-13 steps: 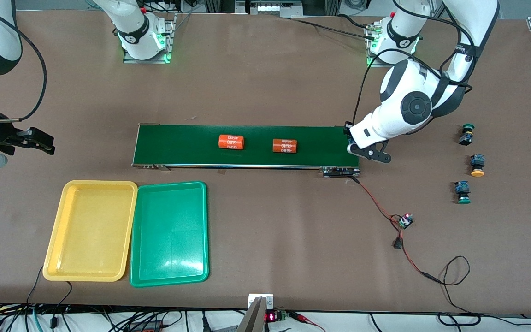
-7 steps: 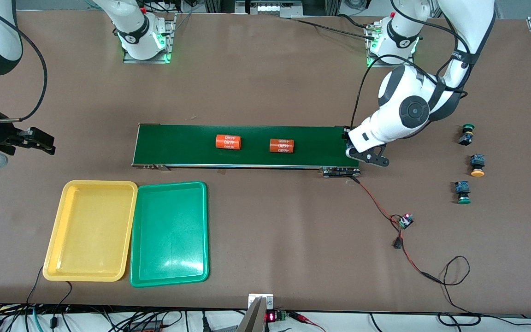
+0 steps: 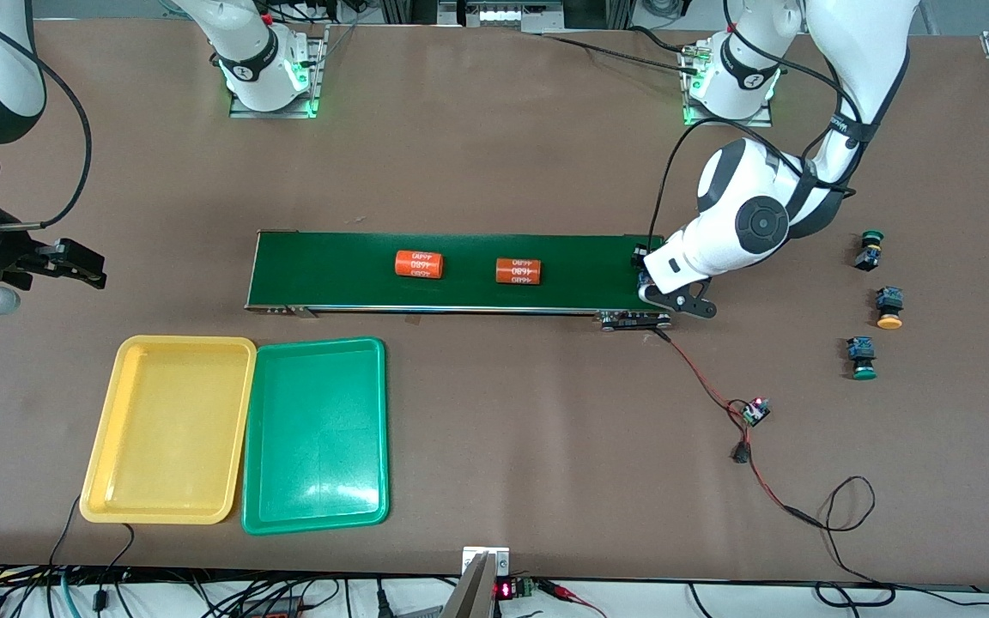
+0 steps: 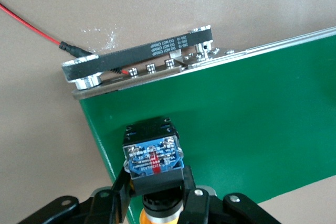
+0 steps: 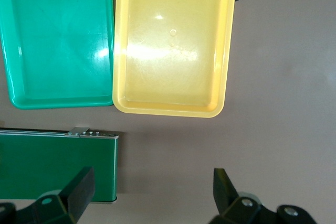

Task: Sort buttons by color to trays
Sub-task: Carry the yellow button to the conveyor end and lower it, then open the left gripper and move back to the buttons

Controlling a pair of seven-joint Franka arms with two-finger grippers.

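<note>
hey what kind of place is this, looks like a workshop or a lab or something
Probably a robotics lab set up as a sorting test bench: two arms bolted to a brown table, a small green conveyor belt with bare wiring, and cables along the table's edge.

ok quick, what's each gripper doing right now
Left gripper: shut on a yellow-capped black-and-blue push-button switch, over the green conveyor belt.
Right gripper: open, holding nothing.
</note>
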